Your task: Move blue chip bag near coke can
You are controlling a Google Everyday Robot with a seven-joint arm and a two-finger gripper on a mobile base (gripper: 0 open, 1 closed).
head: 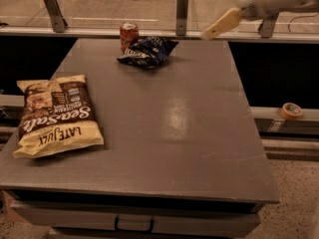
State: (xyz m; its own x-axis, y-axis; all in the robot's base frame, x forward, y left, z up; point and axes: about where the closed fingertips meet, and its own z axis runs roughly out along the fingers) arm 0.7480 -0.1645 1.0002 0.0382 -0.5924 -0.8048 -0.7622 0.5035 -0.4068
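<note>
The blue chip bag [148, 52] lies flat at the far middle of the grey table [164, 128]. It touches or almost touches the red coke can [128, 35], which stands upright just to its left at the table's back edge. My gripper [219, 25] hangs in the air above the table's far right part, well to the right of the bag and clear of it. It holds nothing.
A large cream-and-brown Late July Sea Salt bag [56, 114] lies at the table's left side. A metal rail with posts [182, 6] runs behind the table. A roll of tape [291, 110] sits on a ledge to the right.
</note>
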